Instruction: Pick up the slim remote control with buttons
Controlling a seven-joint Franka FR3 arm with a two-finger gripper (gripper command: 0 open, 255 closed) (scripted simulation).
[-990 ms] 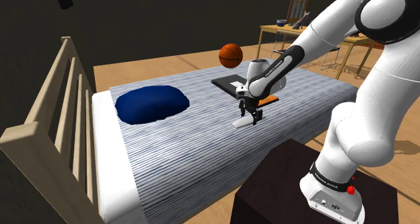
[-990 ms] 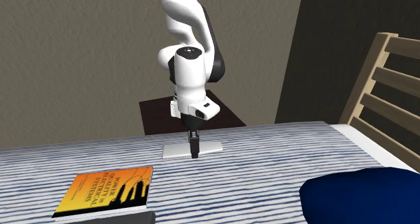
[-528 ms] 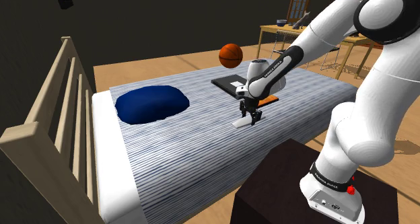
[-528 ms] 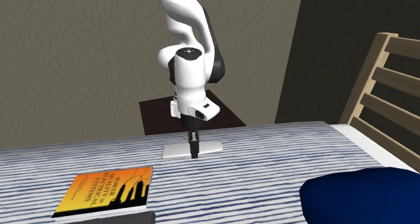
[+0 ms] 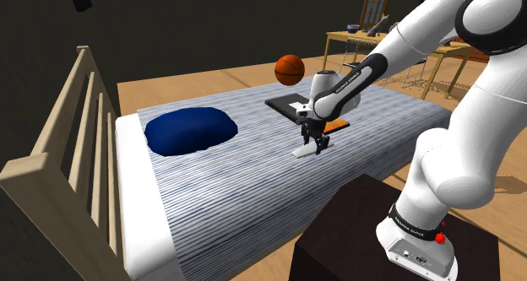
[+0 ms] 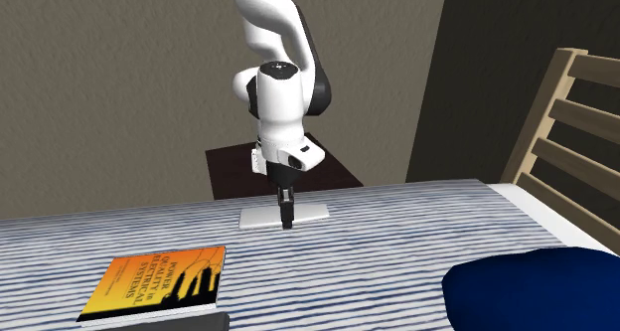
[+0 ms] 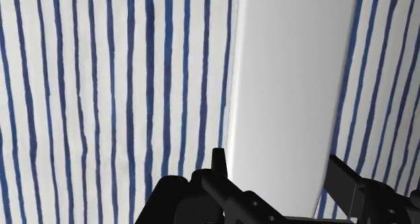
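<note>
The remote (image 7: pixel 289 88), drawn as a plain white slab with no buttons showing, is held just above the striped bed (image 5: pixel 228 186), near the edge by the stand (image 5: pixel 355 229). It looks light, stiff and slick. The gripper (image 7: pixel 277 163) clasps its long edges, sensibly across the narrow width.

Striped bed (image 5: pixel 211 186), blu pillow (image 5: pixel 190 129), bball (image 5: pixel 289 68), book (image 6: pixel 157 279)

Dark title lettering crosses the cover of an orange book (image 6: pixel 154 282) lying on the striped bed (image 6: pixel 397 245), near left in the second exterior view, its words reading "Power Quality in Electrical Systems". Small lettering along the robot's forearm (image 5: pixel 346 83) is illegible.
</note>
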